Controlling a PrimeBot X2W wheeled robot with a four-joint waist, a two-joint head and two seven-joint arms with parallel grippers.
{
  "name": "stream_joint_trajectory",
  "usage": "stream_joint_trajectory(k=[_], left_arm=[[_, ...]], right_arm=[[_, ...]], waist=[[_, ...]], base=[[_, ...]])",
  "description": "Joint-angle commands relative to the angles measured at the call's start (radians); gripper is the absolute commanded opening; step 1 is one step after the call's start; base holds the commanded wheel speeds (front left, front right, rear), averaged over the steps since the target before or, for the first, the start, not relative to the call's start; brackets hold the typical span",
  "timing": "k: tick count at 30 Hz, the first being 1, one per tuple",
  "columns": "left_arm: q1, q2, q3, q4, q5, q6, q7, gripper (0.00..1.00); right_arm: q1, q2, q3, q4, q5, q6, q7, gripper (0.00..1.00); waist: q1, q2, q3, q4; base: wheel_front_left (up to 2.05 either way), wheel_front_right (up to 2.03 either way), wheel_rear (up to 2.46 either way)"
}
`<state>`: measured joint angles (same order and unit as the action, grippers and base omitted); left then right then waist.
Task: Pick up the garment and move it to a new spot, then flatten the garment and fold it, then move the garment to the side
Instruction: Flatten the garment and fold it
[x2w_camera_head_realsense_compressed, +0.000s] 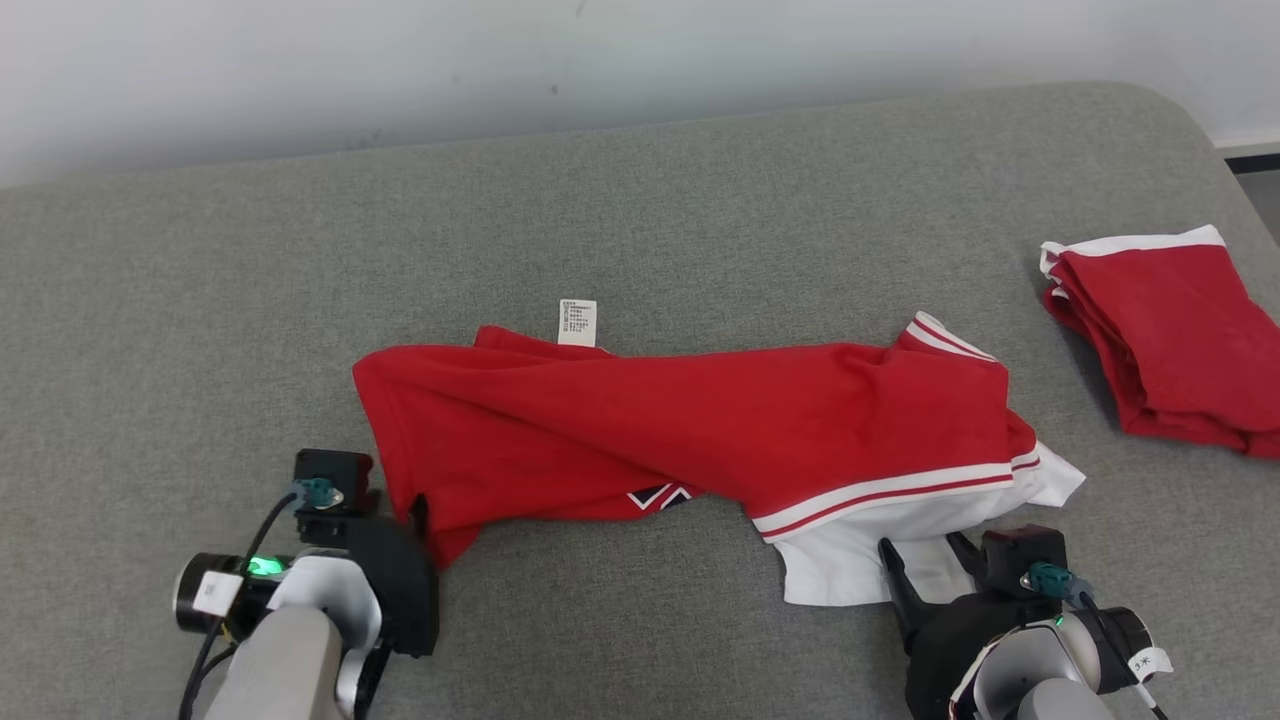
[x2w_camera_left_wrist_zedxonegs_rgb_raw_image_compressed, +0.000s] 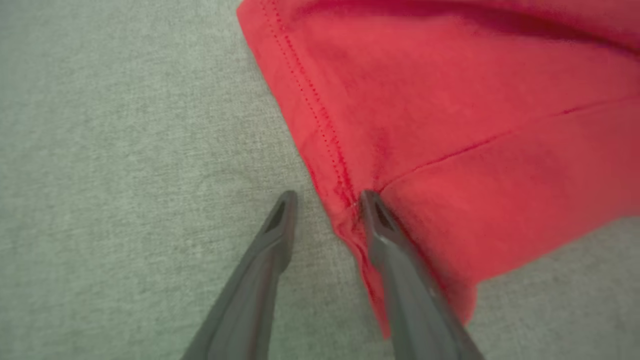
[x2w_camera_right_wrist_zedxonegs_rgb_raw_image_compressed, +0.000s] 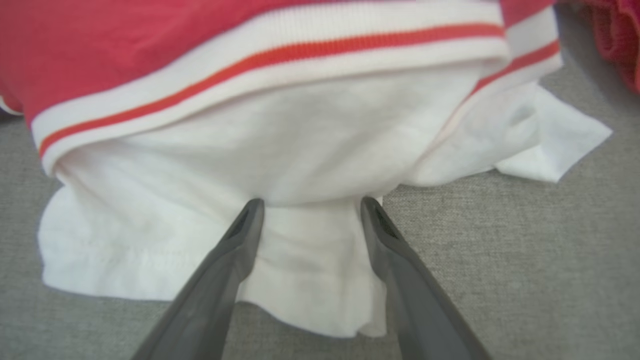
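Surface: grey padded surface (x2w_camera_head_realsense_compressed: 700, 200), woven cover, rounded at the far right corner.
Centre: red garment (x2w_camera_head_realsense_compressed: 700, 430), lying rumpled and stretched left to right.
Right end of it: white section (x2w_camera_head_realsense_compressed: 850, 575) under white-and-red striped trim, flat on the grey cover.
Far edge of it: white care label (x2w_camera_head_realsense_compressed: 577, 322), turned out onto the cover.
Right side: folded red garment (x2w_camera_head_realsense_compressed: 1160, 340) with white trim, well apart from the first.

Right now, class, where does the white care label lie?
In the head view, the care label sticks out from the far edge of the red garment, left of centre, on the grey surface.
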<state>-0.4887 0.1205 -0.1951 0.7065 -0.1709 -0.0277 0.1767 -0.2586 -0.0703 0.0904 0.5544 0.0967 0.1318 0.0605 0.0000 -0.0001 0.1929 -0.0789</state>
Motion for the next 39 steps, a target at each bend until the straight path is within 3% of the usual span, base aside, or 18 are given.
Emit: stream_joint_trajectory(k=[1, 2, 3, 16, 21, 28, 35, 36, 37, 38, 39], left_arm=[[0.046, -0.007, -0.021, 0.053, 0.01, -0.01, 0.028, 0.31], [0.046, -0.008, -0.028, 0.062, 0.011, -0.012, 0.025, 0.09], [0.044, -0.01, -0.033, 0.07, 0.01, -0.016, 0.022, 0.0], [0.042, -0.022, -0.03, 0.132, -0.03, -0.003, -0.031, 0.0], [0.047, -0.023, -0.032, 0.148, -0.04, -0.003, -0.053, 0.0], [0.056, -0.018, -0.032, 0.157, -0.054, 0.0, -0.08, 0.0], [0.035, -0.015, -0.032, 0.151, -0.065, 0.003, -0.093, 0.0], [0.031, -0.015, -0.033, 0.151, -0.065, 0.004, -0.095, 0.0], [0.028, -0.015, -0.033, 0.151, -0.066, 0.005, -0.097, 0.0], [0.024, -0.016, -0.034, 0.151, -0.068, 0.007, -0.1, 0.0], [0.021, -0.016, -0.033, 0.151, -0.07, 0.008, -0.104, 0.0]], right_arm=[[0.003, 0.007, 0.005, 0.015, 0.002, -0.003, 0.004, 1.0], [0.004, 0.007, 0.005, 0.016, 0.004, -0.003, 0.004, 1.0], [0.005, 0.008, 0.004, 0.017, 0.005, -0.003, 0.004, 1.0], [0.023, -0.009, 0.022, 0.041, 0.027, -0.003, 0.069, 1.0], [0.061, -0.017, -0.048, 0.034, -0.021, -0.004, 0.07, 1.0], [0.119, 0.002, -0.135, -0.073, -0.071, -0.004, 0.047, 1.0], [0.094, 0.013, -0.083, -0.069, -0.043, -0.002, 0.097, 1.0], [0.088, 0.015, -0.068, -0.057, -0.033, 0.0, 0.109, 0.91], [0.084, 0.018, -0.051, -0.045, -0.022, 0.001, 0.121, 0.16], [0.079, 0.02, -0.037, -0.035, -0.011, 0.003, 0.13, 0.0], [0.075, 0.021, -0.023, -0.03, 0.0, 0.003, 0.135, 0.0]], waist=[[0.0, 0.0001, 0.002, 0.001], [0.0, 0.0001, 0.004, 0.002], [0.0, 0.0001, 0.006, 0.004], [0.0, 0.0001, 0.009, 0.009], [0.0, 0.0001, 0.0, 0.018], [0.0, 0.0001, -0.017, -0.003], [0.0, 0.0001, -0.006, -0.014], [0.0, 0.0001, -0.004, -0.013], [0.0, 0.0001, -0.003, -0.012], [0.0, 0.0001, -0.002, -0.009], [0.0, 0.0001, -0.002, -0.006]], base=[[0.0, 0.0, 0.0], [0.0, 0.0, 0.0], [0.0, 0.0, 0.0], [0.0, 0.0, 0.0], [0.0, 0.0, 0.0], [0.0, 0.0, 0.0], [0.0, 0.0, 0.0], [0.0, 0.0, 0.0], [0.0, 0.0, 0.0], [0.0, 0.0, 0.0], [0.0, 0.0, 0.0]])
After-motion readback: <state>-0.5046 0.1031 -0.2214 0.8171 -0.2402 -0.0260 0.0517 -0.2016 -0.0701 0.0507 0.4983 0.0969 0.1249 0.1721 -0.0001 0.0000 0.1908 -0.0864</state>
